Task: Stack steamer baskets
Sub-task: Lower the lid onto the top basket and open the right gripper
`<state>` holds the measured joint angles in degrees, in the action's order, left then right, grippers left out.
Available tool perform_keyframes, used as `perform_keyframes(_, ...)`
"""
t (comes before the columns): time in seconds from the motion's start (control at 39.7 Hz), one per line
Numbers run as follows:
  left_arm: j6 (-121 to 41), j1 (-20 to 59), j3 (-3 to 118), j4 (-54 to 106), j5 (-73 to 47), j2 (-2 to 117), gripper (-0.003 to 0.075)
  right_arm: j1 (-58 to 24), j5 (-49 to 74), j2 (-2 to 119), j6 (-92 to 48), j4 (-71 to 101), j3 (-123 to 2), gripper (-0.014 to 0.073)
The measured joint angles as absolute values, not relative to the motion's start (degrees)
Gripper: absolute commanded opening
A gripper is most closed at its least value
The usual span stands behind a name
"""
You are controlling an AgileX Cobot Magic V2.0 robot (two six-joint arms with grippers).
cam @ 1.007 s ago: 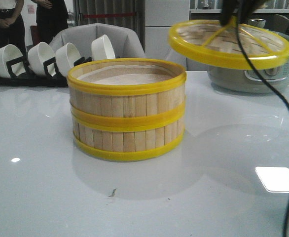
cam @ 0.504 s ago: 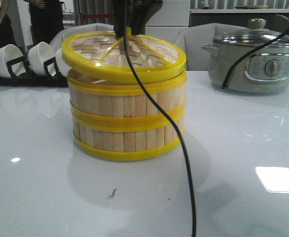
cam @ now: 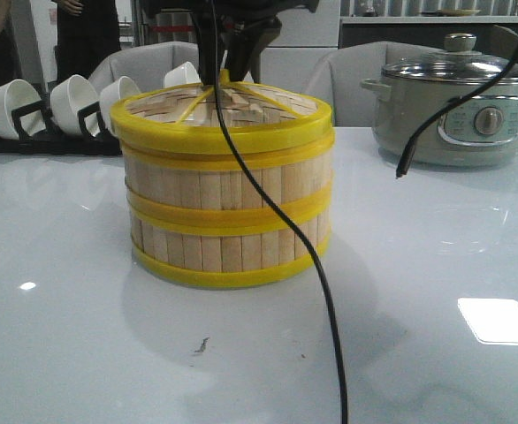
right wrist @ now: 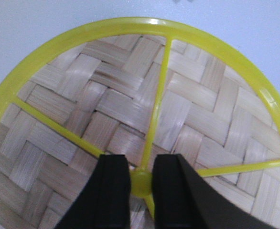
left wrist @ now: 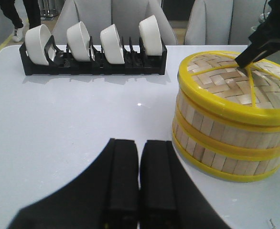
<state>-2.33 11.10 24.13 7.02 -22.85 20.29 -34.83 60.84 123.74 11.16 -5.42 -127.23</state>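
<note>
From the front, two steamer baskets (cam: pixel 228 208) stand stacked one on the other near the middle of the white table (cam: pixel 436 291), and one woven lid (cam: pixel 224 110) with a yellow rim sits flat on the upper basket; the right gripper (cam: pixel 232 62) comes straight down from above, its dark fingers pinching the lid's yellow knob at the centre, and a black cable (cam: pixel 321 291) hangs from it across the front of the stack; one grey-green electric pot (cam: pixel 458 110) with a glass lid stands toward the far right corner, and a black rack (cam: pixel 56 137) toward the far left corner holds four white bowls (cam: pixel 73 102); in the left wrist view, the left gripper (left wrist: pixel 139 181) hovers high over bare tabletop nearer the front edge, well apart from the stack, its two black fingers pressed together with nothing between them, while the same two baskets, one lid, one rack and four bowls show beyond it; in the right wrist view, the right gripper's fingers (right wrist: pixel 113 191) flank the single yellow knob (right wrist: pixel 141 182) where the lid's yellow spokes meet, closed against it on both sides.
</note>
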Motion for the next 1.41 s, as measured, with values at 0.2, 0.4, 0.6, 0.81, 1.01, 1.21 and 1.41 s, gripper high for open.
perform_keyframes(0.2,-2.33,11.1,24.13,7.02,-22.85,20.29,0.0095,-34.23,61.35,123.74,11.16,-5.47,-127.34,0.005)
perform_keyframes(0.4,-2.33,11.1,24.13,7.02,-22.85,20.29,0.0095,-33.75,61.35,123.87,11.16,-5.6,-127.34,0.005)
perform_keyframes(0.6,-2.33,11.1,24.13,7.02,-22.85,20.29,0.0095,-33.75,61.35,124.0,11.16,-5.18,-127.34,0.005)
perform_keyframes(0.81,-2.33,11.1,24.13,7.02,-22.85,20.29,0.0095,-33.75,61.35,124.14,11.16,-4.65,-127.34,0.005)
perform_keyframes(1.01,-2.33,11.1,24.13,7.02,-22.85,20.29,0.0095,-33.75,61.35,124.22,11.16,-4.62,-127.34,0.005)
perform_keyframes(1.21,-2.33,11.1,24.13,7.02,-22.85,20.29,0.0095,-33.75,61.35,124.22,11.16,-4.62,-127.34,0.005)
perform_keyframes(1.41,-2.33,11.1,24.13,7.02,-22.85,20.29,0.0095,-33.75,61.35,124.27,11.16,-4.52,-127.34,0.0071)
